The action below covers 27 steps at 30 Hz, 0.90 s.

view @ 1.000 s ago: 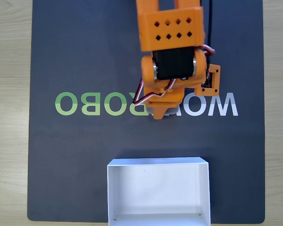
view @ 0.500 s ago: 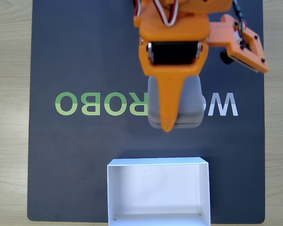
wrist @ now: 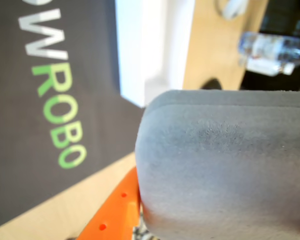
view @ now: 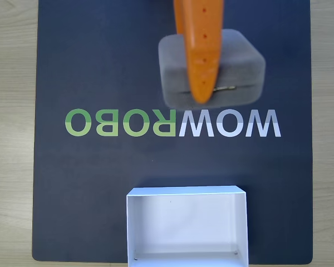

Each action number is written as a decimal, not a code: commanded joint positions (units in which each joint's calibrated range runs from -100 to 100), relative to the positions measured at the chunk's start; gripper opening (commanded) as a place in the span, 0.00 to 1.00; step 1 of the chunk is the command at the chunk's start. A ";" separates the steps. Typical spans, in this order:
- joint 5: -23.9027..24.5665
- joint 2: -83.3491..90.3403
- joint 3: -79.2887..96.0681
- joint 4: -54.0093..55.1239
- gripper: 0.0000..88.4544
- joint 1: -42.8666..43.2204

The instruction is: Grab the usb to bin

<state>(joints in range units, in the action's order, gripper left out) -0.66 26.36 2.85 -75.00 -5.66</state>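
Small grey felt-surfaced rounded-square box, the usb (view: 234, 61), pinched by the orange fingers (view: 202, 67) and held above the dark mat (view: 89, 67) near its far edge. White open-top rectangular bin (view: 187, 192) sits at the mat's near edge, well apart. In the wrist view the usb (wrist: 225, 165) presses against an orange finger (wrist: 115, 215).

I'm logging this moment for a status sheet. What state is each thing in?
grey felt box: closed, clasp seam facing the camera in the fixed view, lifted off the mat.
claw: shut on the grey felt box.
white bin: open-topped, empty, standing on the mat.
dark WOWROBO mat: lying flat on the wooden table.
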 commanded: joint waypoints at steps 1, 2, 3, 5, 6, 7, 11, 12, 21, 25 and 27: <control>-0.08 -5.55 -9.71 1.80 0.14 -0.32; 0.02 -8.77 -12.87 1.80 0.14 -0.15; 0.29 -12.25 -16.13 1.80 0.14 -0.07; 0.45 -19.62 -23.44 1.45 0.14 0.02; 0.45 -23.52 -27.15 1.28 0.14 0.02; 0.45 -27.59 -30.94 1.10 0.14 -0.23; 2.07 -42.60 -44.76 0.93 0.14 -1.41; 2.71 -46.16 -48.01 0.93 0.14 -1.83; 3.49 -72.78 -64.36 0.93 0.14 -4.27; 3.34 -79.99 -68.97 1.01 0.14 -4.27; 3.28 -82.62 -71.23 1.01 0.14 -4.27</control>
<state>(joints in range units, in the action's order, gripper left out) 2.86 -55.69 -62.68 -74.83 -9.55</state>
